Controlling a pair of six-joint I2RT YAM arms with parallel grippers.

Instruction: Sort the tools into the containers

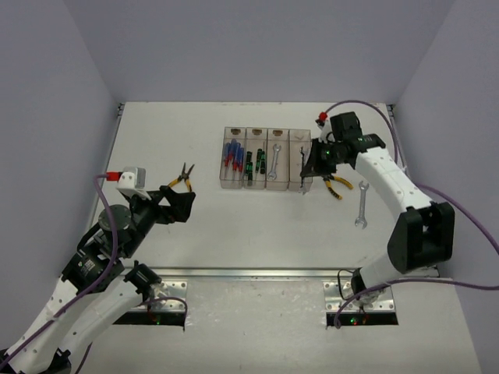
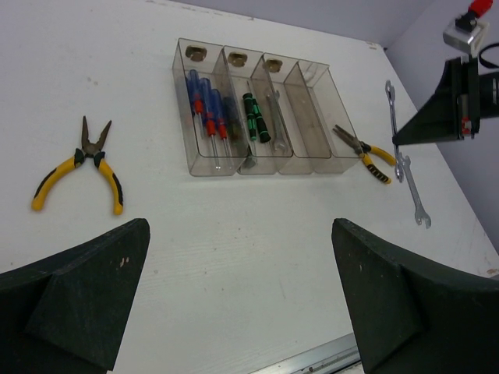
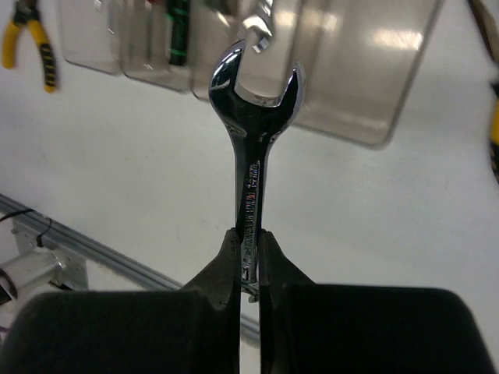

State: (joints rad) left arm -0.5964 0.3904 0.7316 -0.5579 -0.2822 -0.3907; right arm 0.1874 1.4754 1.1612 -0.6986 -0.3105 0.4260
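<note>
Tabletop (image 1: 234, 234) carries a row of four bins (image 1: 299, 144); the fourth, rightmost, looks empty. Left end effector (image 2: 242, 296) is spread wide with nothing in it, hanging near the left pliers (image 2: 78, 167).

Right end effector (image 3: 248, 241) is clamped tight on the shank of the held wrench (image 3: 251, 148). Step in hand, as I read it: carrying that wrench to its bin. The head sticks out past the fingertips, off the tabletop, at the near end of the bins, about at the wall between third and fourth.

Next move calls for a shift left over the third bin, lining the wrench up lengthwise with the narrow slot, then lowering and letting go. Risk: it catches the divider or drops into the fourth.

Right pliers (image 1: 337, 185) lie just beside the fourth bin, and the loose wrench (image 1: 361, 206) lies further right; neither is sorted yet. Binned wrench (image 1: 274, 164) sits in the third bin, black-green screwdrivers (image 1: 251, 164) in the second, blue screwdrivers (image 1: 231, 158) in the first.
</note>
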